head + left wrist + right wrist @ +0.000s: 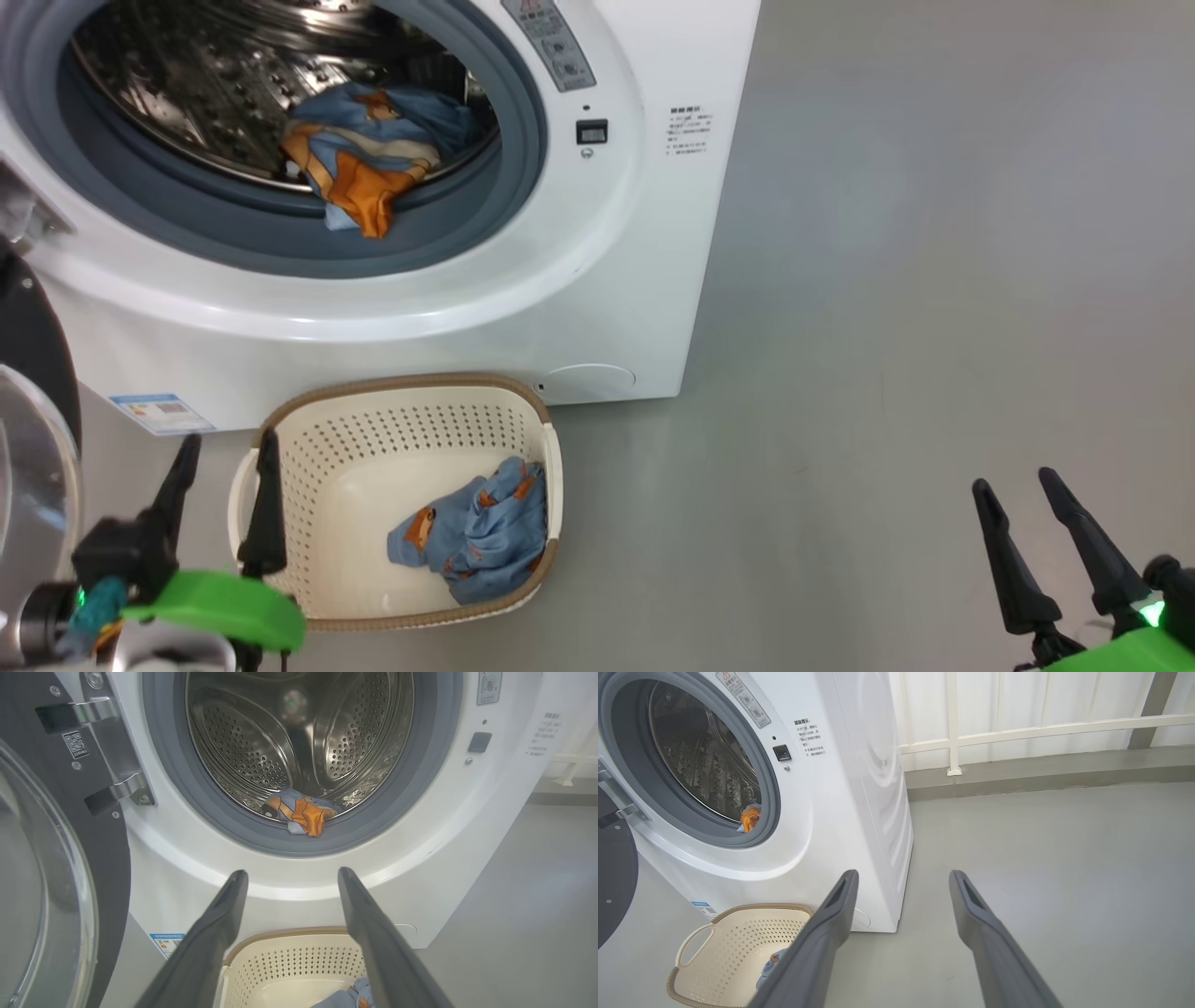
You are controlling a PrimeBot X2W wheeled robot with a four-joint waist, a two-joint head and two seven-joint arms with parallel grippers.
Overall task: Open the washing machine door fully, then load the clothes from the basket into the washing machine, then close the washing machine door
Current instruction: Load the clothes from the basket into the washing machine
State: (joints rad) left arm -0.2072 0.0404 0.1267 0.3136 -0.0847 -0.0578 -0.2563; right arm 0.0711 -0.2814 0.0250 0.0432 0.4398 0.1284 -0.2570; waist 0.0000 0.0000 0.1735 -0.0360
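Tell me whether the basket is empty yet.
Not empty: a crumpled blue-grey garment lies in the basket; another garment sits in the drum.

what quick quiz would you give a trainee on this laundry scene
1. Fill in: the left end effector and the right end effector both stand ____.
2. True or false: the washing machine door is shut.
3. The garment still to load lies: A on the washing machine door; B in the basket; C in the left end effector.
Key: 1 open; 2 false; 3 B.
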